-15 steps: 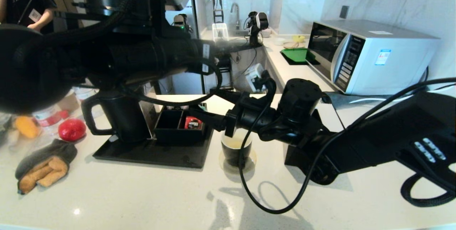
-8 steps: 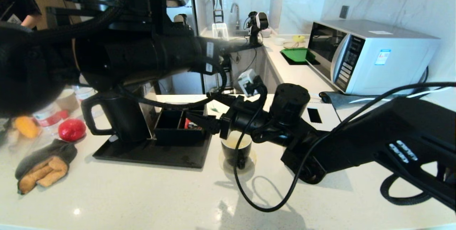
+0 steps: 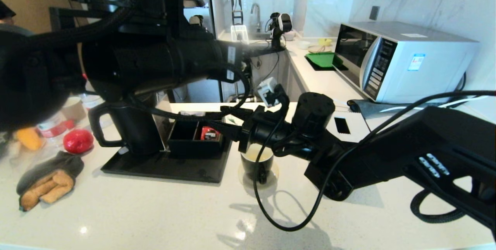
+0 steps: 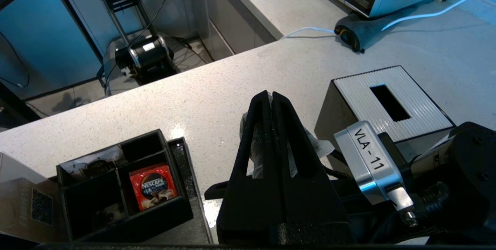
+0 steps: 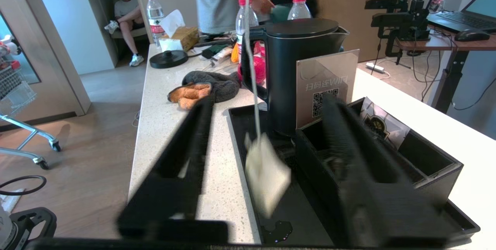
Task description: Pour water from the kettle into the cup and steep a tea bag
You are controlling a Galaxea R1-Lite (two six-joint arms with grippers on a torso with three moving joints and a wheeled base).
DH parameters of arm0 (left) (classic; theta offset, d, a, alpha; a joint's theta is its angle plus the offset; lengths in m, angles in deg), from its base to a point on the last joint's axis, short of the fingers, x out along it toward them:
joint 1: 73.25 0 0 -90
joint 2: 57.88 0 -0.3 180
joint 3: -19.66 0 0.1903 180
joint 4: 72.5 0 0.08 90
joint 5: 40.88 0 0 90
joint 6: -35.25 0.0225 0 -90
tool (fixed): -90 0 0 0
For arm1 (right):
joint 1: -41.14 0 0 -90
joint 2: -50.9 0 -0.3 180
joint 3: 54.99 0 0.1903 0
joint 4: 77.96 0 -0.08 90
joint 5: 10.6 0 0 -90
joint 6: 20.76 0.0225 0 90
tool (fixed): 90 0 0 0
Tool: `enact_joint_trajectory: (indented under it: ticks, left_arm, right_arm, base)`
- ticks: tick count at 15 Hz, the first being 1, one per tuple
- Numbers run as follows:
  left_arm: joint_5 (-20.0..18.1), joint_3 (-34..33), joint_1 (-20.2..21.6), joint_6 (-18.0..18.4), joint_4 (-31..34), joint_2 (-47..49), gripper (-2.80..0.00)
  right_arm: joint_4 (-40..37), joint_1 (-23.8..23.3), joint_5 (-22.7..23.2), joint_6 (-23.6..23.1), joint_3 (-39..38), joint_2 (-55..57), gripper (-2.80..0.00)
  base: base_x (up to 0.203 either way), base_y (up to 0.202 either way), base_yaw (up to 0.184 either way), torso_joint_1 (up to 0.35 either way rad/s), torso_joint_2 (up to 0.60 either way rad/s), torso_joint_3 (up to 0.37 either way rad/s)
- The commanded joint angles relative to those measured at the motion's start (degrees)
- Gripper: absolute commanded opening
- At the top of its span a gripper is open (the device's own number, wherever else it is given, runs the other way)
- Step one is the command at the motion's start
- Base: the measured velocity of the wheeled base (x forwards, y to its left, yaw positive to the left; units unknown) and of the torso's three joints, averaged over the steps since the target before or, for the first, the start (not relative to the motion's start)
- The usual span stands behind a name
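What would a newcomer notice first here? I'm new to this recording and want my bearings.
Two black arms fill the head view, crossing above the cup beside the black tray. In the right wrist view a pale tea bag dangles on its string between the right gripper's spread fingers, over the tray. The kettle stands on the tray's left end, and the left gripper is shut on the upper end of the tea bag's string.
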Motion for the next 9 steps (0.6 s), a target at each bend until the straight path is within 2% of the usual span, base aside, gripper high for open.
enact_joint_trajectory:
  ticks: [1,9]
  left_arm:
    - [0.18,-0.06,-0.22,-0.06,-0.03,0.09,-2.8]
    - [0.12,-1.97,-0.22,-0.14,-0.03,-0.44,-2.8]
  right_arm:
    - [0.41,-0.01,0.17,0.04,0.02,-0.19,-2.8]
    - [0.41,-0.01,0.17,0.04,-0.06,-0.46,-2.8]
  base:
    - [0.0,0.0,0.0,0.0,0.0,0.0]
    - [0.0,0.0,0.0,0.0,0.0,0.0]
